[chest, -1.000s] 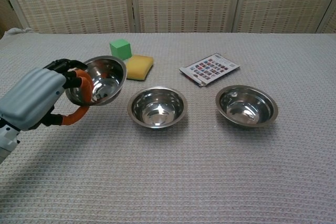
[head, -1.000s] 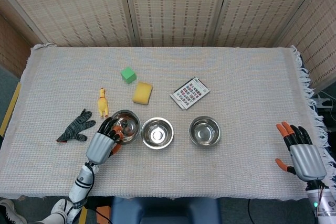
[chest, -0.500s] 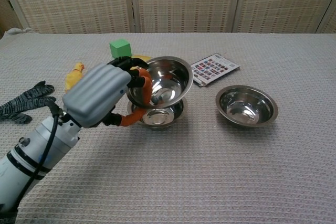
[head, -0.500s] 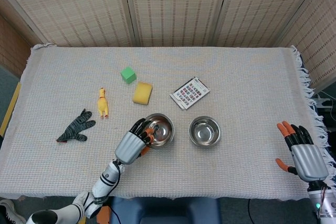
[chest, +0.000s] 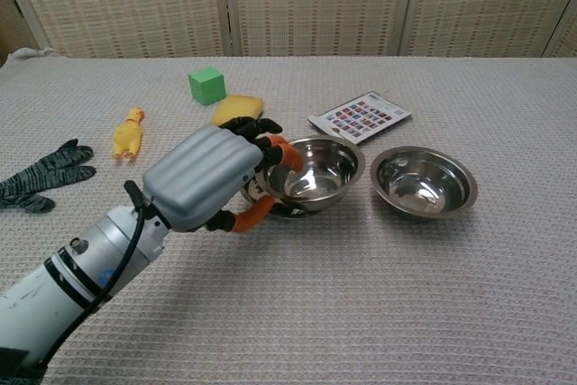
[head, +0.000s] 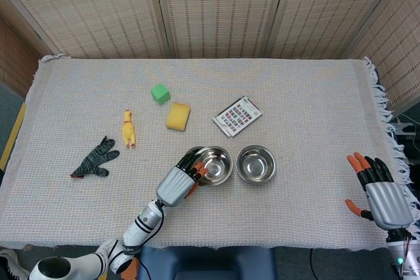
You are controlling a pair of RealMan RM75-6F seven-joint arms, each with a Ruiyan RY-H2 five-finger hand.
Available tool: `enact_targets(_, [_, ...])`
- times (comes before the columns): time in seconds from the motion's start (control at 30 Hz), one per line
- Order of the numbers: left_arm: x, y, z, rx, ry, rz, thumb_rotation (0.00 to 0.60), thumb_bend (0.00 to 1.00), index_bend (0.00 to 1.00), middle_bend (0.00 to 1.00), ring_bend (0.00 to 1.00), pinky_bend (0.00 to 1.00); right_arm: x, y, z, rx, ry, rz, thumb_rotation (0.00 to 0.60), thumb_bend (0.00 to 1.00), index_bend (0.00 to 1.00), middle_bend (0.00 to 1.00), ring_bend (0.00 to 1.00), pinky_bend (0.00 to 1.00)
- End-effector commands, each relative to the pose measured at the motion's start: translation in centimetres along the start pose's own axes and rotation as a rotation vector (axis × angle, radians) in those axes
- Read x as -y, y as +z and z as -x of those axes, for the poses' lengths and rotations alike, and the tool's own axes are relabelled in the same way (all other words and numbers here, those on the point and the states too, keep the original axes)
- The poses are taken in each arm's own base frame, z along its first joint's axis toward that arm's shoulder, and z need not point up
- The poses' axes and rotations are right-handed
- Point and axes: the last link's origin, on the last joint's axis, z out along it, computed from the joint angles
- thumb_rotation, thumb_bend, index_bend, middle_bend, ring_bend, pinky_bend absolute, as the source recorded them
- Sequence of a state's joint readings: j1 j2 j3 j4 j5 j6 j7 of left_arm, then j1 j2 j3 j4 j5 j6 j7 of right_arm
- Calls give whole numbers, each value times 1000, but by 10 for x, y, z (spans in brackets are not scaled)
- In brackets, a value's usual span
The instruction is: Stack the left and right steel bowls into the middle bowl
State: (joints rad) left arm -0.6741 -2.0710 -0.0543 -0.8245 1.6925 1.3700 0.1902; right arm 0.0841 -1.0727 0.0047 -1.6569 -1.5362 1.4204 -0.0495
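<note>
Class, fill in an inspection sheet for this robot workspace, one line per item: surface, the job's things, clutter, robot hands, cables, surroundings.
Surface: table covered by a pale woven cloth with a fringed right edge.
Job's things: released steel bowl sits tilted over the middle bowl, mostly hidden beneath; right steel bowl stands apart on the cloth.
Clutter: green cube, yellow sponge, rubber chicken, striped glove, printed card.
Robot hands: left robot hand is open at the released bowl's rim; right robot hand holds nothing, fingers apart, at the right edge.
Cables: nothing seen on the table.
Surroundings: woven screen panels behind.
</note>
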Motion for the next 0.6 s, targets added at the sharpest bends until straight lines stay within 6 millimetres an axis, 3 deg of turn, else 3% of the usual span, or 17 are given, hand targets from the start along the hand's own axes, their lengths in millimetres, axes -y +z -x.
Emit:
enact_targets(0.03, [11, -1, -4, 12, 37, -21, 600, 471, 276, 254, 100, 156, 1, 0, 0, 0, 2, -4, 600, 118, 0, 0, 0, 0])
enact_targets(0.23, [26, -8, -10, 14, 59, -51, 600, 469, 272, 251, 100, 155, 1, 1, 1, 3, 3, -6, 600, 118, 0, 0, 0, 0])
enact_targets(0.43, [27, -17, -22, -7, 60, -37, 600, 470, 271, 251, 100, 153, 4, 2, 3, 13, -1, -15, 600, 118, 0, 0, 0, 0])
enact_targets(0.6, [31, -45, -36, 31, 17, -44, 600, 469, 230, 219, 81, 153, 12, 4, 11, 18, 15, -68, 600, 118, 0, 0, 0, 0])
